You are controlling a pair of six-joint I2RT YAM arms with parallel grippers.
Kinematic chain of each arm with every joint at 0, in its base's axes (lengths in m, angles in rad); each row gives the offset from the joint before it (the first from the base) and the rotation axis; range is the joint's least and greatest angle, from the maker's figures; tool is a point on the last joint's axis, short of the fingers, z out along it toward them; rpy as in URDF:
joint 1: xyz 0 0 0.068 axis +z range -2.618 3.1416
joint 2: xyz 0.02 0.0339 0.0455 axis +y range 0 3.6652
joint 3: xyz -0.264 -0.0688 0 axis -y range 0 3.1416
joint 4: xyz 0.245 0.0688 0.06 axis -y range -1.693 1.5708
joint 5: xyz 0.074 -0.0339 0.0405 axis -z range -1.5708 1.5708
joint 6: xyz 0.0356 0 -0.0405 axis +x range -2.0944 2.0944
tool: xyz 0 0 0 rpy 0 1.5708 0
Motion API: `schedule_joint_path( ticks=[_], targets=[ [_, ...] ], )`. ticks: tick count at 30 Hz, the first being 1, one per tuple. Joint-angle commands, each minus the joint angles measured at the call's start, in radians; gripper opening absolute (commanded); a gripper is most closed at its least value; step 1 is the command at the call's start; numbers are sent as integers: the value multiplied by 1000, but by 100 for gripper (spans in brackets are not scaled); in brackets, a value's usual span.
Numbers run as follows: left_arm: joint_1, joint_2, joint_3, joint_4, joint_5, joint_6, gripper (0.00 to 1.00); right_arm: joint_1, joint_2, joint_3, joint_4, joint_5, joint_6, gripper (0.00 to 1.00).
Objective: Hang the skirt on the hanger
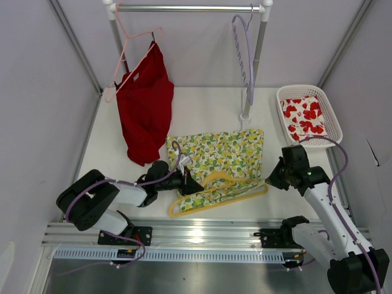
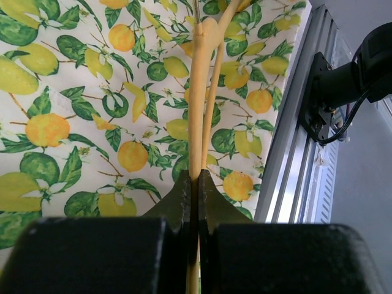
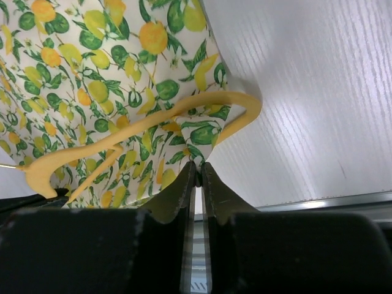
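The lemon-print skirt (image 1: 215, 153) lies flat on the table's middle, and its near edge is folded up over the yellow hanger (image 1: 215, 180), which lies at the front. My left gripper (image 1: 195, 186) is shut on the hanger's left part. In the left wrist view its jaws (image 2: 196, 179) pinch the yellow rod (image 2: 196, 122) above the skirt (image 2: 92, 122). My right gripper (image 1: 270, 179) is shut on the skirt's near right corner. In the right wrist view its jaws (image 3: 199, 165) pinch the cloth tip just below the hanger's end (image 3: 245, 107), with the skirt (image 3: 92, 73) spread beyond.
A red garment (image 1: 145, 116) on a thin pink hanger and a lavender hanger (image 1: 246, 55) hang from the rail (image 1: 190, 8) at the back. A white basket (image 1: 300, 89) with red-flowered cloth (image 1: 304, 117) stands at back right. A metal rail (image 1: 196, 233) runs along the near edge.
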Motion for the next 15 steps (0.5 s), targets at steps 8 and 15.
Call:
schedule_joint_path(
  ticks=[8,15],
  targets=[
    [13,41,13,-54,-74,72,0,25,-52,-73,29,31,30,21],
    [13,55,8,-27,-69,58,0,194,-17,5,74,88,103,37]
  ],
)
